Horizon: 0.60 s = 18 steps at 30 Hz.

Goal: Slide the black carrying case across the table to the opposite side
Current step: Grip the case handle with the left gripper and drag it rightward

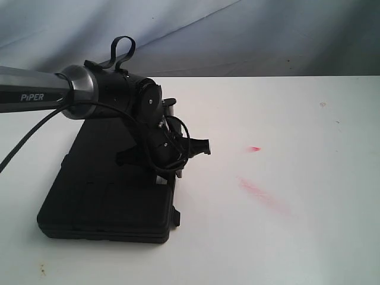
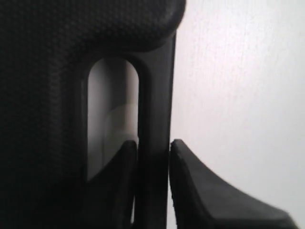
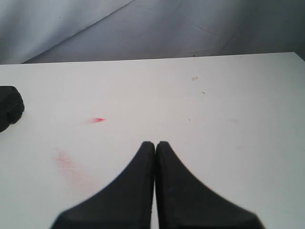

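Note:
The matte black case (image 1: 101, 202) lies flat on the left part of the white table (image 1: 285, 225). My left gripper (image 1: 161, 177) reaches down onto the case's right edge. In the left wrist view the textured case (image 2: 47, 71) fills one side, and the left gripper (image 2: 153, 148) is closing on the handle bar (image 2: 155, 109), with one finger in the handle slot (image 2: 112, 109) and the other outside. The right gripper (image 3: 155, 145) is shut with nothing in it, over bare table (image 3: 214, 119). Part of the left gripper shows in the right wrist view.
Red smears (image 1: 261, 193) and a small red mark (image 1: 254, 148) lie on the tabletop right of the case. A grey cloth backdrop (image 1: 237, 35) hangs behind the far table edge. A cable (image 1: 24, 142) trails from the left arm.

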### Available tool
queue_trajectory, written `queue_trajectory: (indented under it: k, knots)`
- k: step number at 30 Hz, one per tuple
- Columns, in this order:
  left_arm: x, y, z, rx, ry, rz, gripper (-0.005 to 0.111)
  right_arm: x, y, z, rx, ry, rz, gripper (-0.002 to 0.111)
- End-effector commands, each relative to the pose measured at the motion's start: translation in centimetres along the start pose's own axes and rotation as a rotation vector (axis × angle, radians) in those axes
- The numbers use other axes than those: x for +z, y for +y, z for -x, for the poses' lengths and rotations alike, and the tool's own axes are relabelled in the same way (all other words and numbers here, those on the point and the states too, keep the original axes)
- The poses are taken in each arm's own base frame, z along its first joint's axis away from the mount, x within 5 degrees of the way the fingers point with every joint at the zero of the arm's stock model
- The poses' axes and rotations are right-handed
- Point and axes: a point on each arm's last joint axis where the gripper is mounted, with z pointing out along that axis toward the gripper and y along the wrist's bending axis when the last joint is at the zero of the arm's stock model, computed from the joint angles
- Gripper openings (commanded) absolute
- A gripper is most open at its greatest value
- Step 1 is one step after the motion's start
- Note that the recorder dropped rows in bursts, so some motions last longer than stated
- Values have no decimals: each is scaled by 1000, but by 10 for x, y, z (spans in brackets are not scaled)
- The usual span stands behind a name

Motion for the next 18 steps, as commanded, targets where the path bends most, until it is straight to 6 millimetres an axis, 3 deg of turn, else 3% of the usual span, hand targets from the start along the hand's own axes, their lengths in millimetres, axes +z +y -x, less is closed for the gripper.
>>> queue_trajectory:
  k: [1, 4, 12, 18]
  knots:
    - [-1, -8, 1, -8, -34, -31, 9, 0, 0, 0, 7, -5, -2, 0]
    - [-1, -13, -2, 12, -46, -37, 0, 0, 0, 0, 7, -5, -2, 0]
    - [-7, -35, 1, 50, -33, -35, 0, 0, 0, 0, 7, -5, -2, 0]
    - [9, -79, -3, 76, -4, -36, 0, 0, 0, 0, 7, -5, -2, 0]
